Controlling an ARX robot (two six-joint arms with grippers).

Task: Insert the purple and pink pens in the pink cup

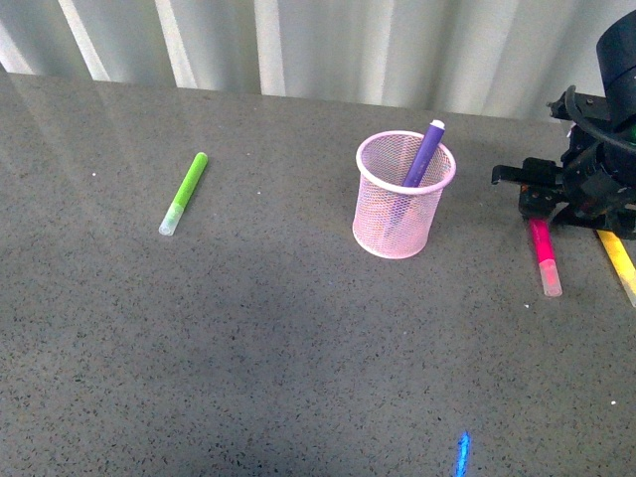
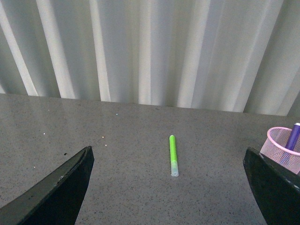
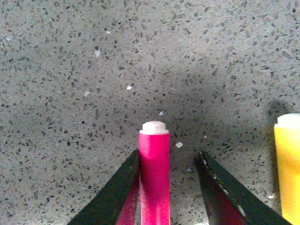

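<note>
- My right gripper (image 1: 540, 202) is low over the grey speckled tabletop (image 1: 298, 348) at the right of the scene, its jaws apart and straddling the far end of the short magenta-pink marker (image 1: 544, 256).
- In the right wrist view, one black finger (image 3: 123, 187) sits against the pink marker (image 3: 154, 178). The other is just clear of it, so nothing is clamped.
- The pink marker lies flat on the table, to the right of the cup, with its pale cap at the near end.
- The yellow marker (image 1: 618, 260) lies just beside it, further right.
- The light pink wire-mesh cup (image 1: 402, 204) stands upright mid-table, with the purple marker (image 1: 425, 151) leaning inside, its whitish cap above the rim.
- My left gripper (image 2: 167, 152) has its jaws wide apart and holds nothing.
- The lime-green marker (image 1: 185, 192) lies well to the cup's left.
</note>
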